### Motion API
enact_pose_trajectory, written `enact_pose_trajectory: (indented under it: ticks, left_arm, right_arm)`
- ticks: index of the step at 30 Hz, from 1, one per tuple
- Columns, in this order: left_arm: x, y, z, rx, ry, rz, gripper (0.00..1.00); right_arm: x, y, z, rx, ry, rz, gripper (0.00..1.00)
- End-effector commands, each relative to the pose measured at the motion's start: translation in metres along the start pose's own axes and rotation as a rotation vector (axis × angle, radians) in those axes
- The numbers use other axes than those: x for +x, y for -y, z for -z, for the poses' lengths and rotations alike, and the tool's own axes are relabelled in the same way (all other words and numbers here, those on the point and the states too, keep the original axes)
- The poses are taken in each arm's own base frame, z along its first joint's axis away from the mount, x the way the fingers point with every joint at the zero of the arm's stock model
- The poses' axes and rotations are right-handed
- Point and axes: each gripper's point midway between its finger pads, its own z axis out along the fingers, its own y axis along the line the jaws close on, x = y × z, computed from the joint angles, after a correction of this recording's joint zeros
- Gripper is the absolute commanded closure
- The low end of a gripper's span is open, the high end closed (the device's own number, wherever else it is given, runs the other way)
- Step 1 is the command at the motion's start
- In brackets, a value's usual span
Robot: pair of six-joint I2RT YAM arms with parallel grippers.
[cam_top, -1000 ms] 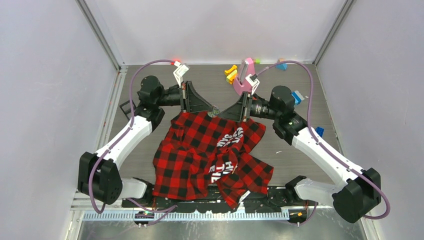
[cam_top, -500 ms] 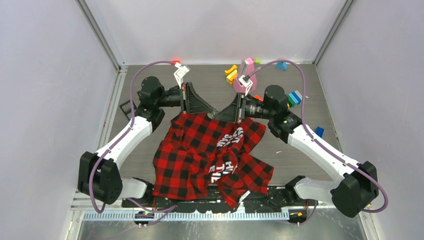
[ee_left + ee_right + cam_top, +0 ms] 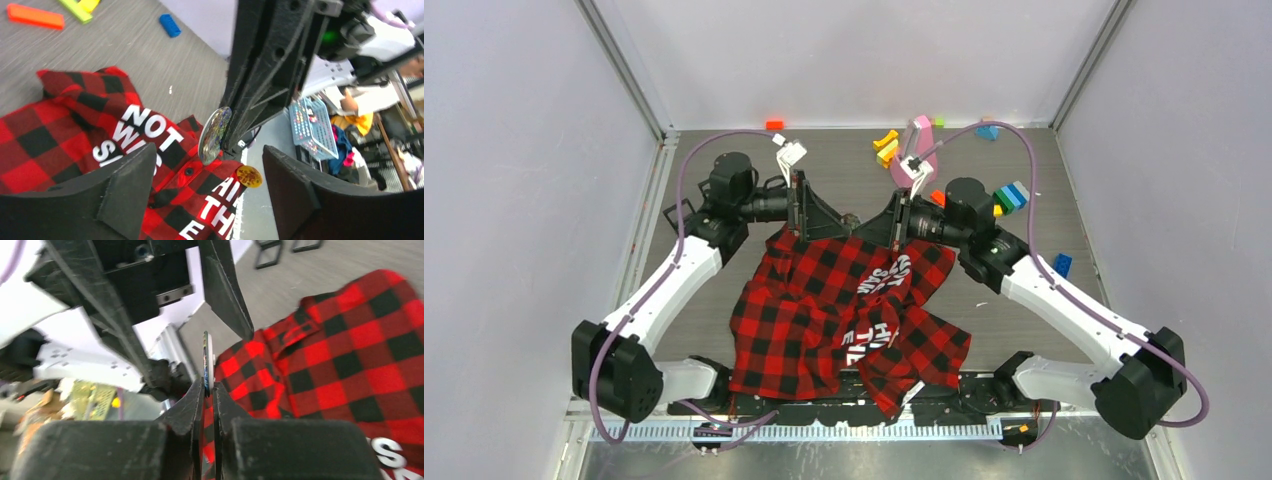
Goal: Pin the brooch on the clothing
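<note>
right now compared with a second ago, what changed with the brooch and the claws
The brooch changed hands. The right claw slid in leftward and closed on its edge, while the left claw opened and let it go. The shirt lies as it was.

Overhead view looks down; close wrist views face each other, sharing the shirt.

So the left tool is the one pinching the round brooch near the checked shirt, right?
Not quite: the right tool pinches the round brooch near the checked shirt. The right wrist view shows its fingers shut on the brooch's edge; the left tool stands open.
</note>
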Motion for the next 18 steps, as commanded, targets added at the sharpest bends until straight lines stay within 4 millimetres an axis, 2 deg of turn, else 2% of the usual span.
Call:
enact_pose_trajectory:
  ticks: [1,2,4,8,9,12,13,15,18]
  left_arm:
    - [-0.016,-0.011,0.017,-0.249,0.05,-0.08,0.13]
    - [-0.024,-0.017,0.022,-0.328,0.088,-0.036,0.11]
    - [-0.038,-0.025,0.03,-0.453,0.154,0.115,0.07]
    - [-0.047,-0.021,0.025,-0.45,0.224,0.329,0.07]
    - [-0.047,-0.024,0.025,-0.457,0.235,0.347,0.07]
    - [-0.039,-0.035,0.026,-0.497,0.245,0.398,0.07]
    - [-0.034,-0.037,0.025,-0.5,0.24,0.421,0.07]
    - [-0.028,-0.039,0.022,-0.498,0.226,0.442,0.02]
    - [-0.021,-0.041,0.015,-0.494,0.203,0.462,0.02]
  right_arm:
    - [-0.02,0.013,0.012,0.223,0.103,0.235,0.99]
    - [-0.02,0.024,0.015,0.291,0.117,0.25,0.99]
    - [-0.02,0.031,0.019,0.359,0.134,0.3,0.99]
    - [-0.024,0.038,0.022,0.502,0.163,0.405,0.99]
    - [-0.02,0.034,0.019,0.504,0.15,0.442,0.99]
    - [-0.026,0.034,0.019,0.581,0.168,0.525,0.99]
    - [-0.021,0.033,0.014,0.587,0.151,0.546,0.99]
    - [-0.026,0.033,0.012,0.643,0.151,0.597,0.99]
    - [-0.022,0.029,0.002,0.66,0.118,0.679,0.99]
